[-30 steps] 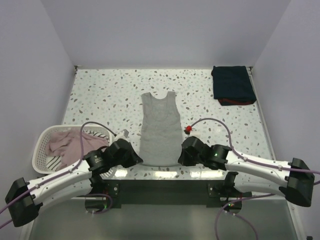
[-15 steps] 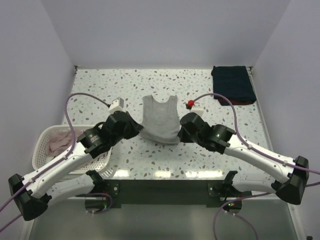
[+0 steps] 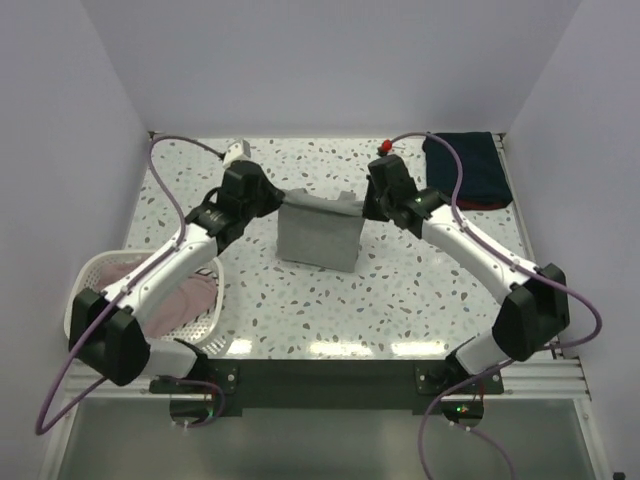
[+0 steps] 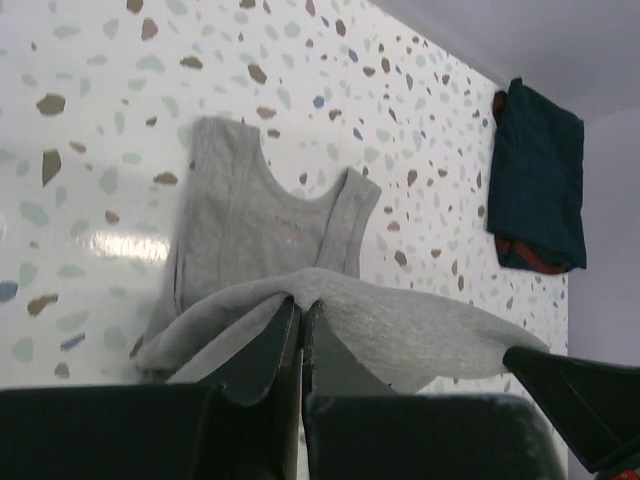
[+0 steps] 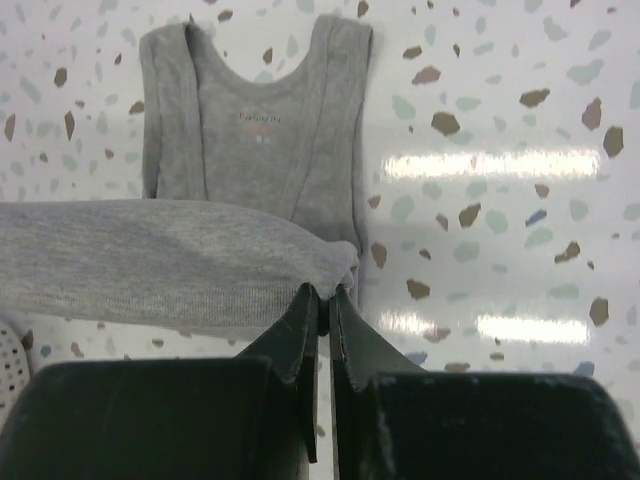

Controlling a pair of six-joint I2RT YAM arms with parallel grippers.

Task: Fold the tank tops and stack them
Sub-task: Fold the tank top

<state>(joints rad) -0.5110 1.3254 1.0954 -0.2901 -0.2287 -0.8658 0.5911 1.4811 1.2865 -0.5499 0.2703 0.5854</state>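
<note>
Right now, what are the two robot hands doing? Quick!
Left gripper: shut on the grey tank top, at its folded-over edge.
Right gripper: shut on the same edge, other end.

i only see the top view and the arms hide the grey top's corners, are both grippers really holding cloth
Observer: yes. In the left wrist view the left gripper is shut, with the hem of the grey tank top pinched between its fingers.
Operator: and the right one
Observer: the same. In its own view the right gripper is shut on the hem's other corner.
Operator: is the upper half bunched underneath
Observer: no. The right wrist view shows the straps and neckline lying flat on the table, beyond the lifted hem.
</note>
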